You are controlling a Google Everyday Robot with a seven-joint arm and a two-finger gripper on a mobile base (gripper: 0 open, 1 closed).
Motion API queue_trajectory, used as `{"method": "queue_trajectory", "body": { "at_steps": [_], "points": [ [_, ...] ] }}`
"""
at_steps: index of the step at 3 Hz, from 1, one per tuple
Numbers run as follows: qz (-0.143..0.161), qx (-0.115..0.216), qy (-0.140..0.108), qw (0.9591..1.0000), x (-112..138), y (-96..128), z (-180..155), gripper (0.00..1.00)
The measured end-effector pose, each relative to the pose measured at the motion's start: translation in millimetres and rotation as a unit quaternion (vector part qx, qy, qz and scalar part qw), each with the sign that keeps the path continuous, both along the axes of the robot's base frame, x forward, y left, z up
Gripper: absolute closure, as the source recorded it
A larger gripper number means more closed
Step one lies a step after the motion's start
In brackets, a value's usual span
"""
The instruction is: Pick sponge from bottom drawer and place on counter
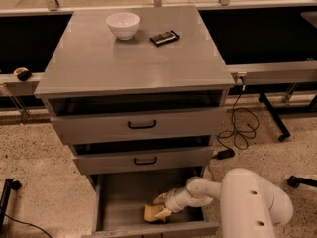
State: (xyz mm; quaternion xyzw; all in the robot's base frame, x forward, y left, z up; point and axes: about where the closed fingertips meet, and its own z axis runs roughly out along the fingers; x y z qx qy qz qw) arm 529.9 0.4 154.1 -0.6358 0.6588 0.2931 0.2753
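grey bottom drawer (119,202) pulled out, sponge (151,214) lying long axis crosswise, pincer (161,206) spread open at its right end

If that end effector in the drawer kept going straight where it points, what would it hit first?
Most likely the sponge: the end effector, low in the bottom drawer, points leftward in the picture, and the sponge lies right at its tips. Depth is hard to judge.

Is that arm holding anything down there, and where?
Seemingly nothing yet: the gripper, fingers open, sits at the right end of the sponge in the bottom drawer.
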Motion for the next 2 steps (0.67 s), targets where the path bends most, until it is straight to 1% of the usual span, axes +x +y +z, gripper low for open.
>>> {"method": "queue_trajectory", "body": {
  "at_steps": [1,2],
  "points": [
    [0.01,-0.008,-0.006,0.9999,-1.9,0.6,-14.6,0.46],
    [0.031,-0.025,-0.014,0.9991,-4.8,0.5,-30.7,0.32]
  ]
}}
